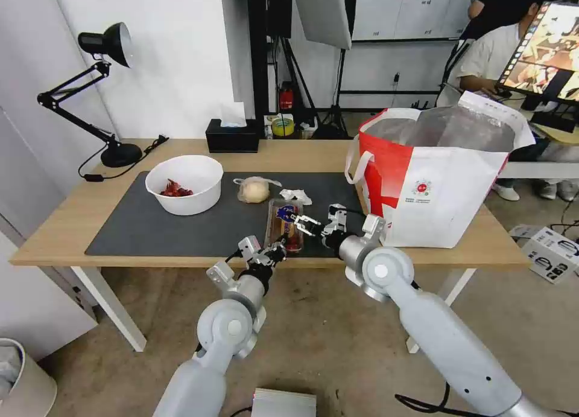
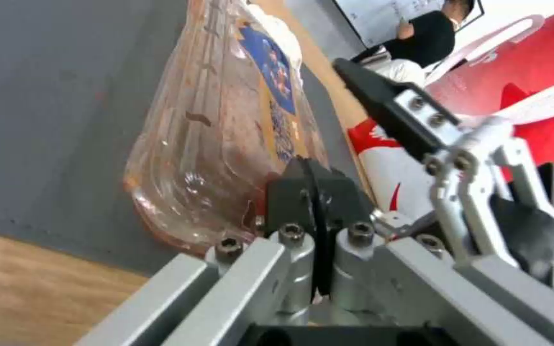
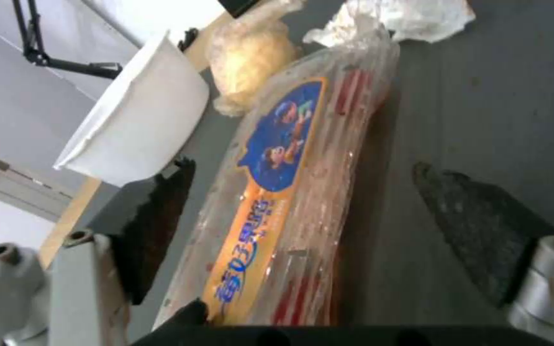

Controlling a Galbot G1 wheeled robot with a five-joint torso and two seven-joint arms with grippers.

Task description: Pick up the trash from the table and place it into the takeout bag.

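Note:
The clear clamshell tray point(image 1: 283, 222) with a blue label lies on the dark mat near the table's point(image 1: 54, 236) front edge. My left gripper point(image 1: 278, 247) is at the tray's near end, and in the left wrist view its pads point(image 2: 290, 194) press together at the tray's rim point(image 2: 194, 192). My right gripper point(image 1: 303, 222) hangs open over the tray's right side, one finger on each side of the tray point(image 3: 290, 192). Behind it lie the crumpled tissue point(image 1: 295, 195), the knotted clear bag point(image 1: 254, 189) and the white bowl point(image 1: 184, 184). The takeout bag point(image 1: 446, 187) stands open at the right.
A black tissue box point(image 1: 232, 136) sits at the table's back edge, and a roll of tape lies beyond the table. A black desk lamp point(image 1: 108, 97) stands at the back left. The takeout bag's handle point(image 1: 353, 163) hangs close to my right arm.

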